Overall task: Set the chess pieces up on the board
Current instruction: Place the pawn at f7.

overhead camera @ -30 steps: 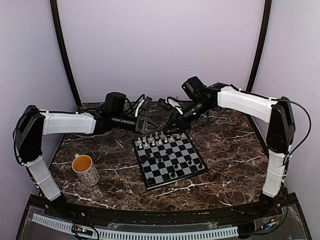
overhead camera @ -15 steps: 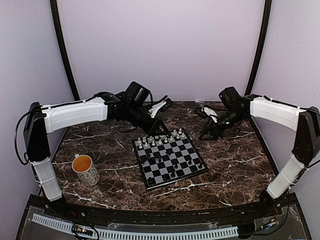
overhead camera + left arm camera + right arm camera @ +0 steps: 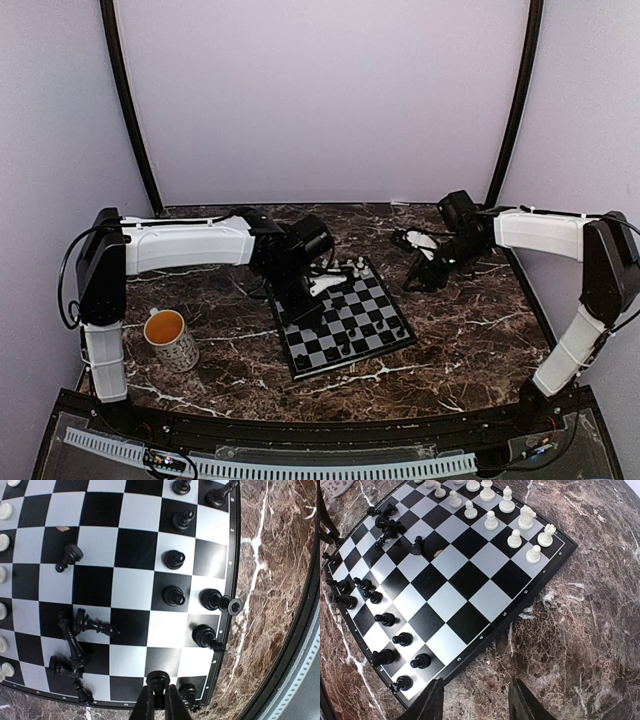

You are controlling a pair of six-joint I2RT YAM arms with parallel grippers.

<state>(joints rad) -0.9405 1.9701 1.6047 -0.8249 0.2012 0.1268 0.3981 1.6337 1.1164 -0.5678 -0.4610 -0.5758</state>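
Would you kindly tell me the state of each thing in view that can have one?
left gripper, shut on a black piece
right gripper, open and empty
board, lying flat, opened out
white pieces, upright
toppled black pieces, lying on their sides in a heap
upright black pieces, standing near the board's edge
mug, upright

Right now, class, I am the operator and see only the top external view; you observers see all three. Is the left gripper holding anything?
Observer: Yes. The left gripper is shut on a black chess piece at the edge of the board.
Operator: And the right gripper?
Observer: Open and empty, over the marble tabletop beside the board.
Operator: Anything lying down?
Observer: Several toppled black pieces lie heaped near one corner.
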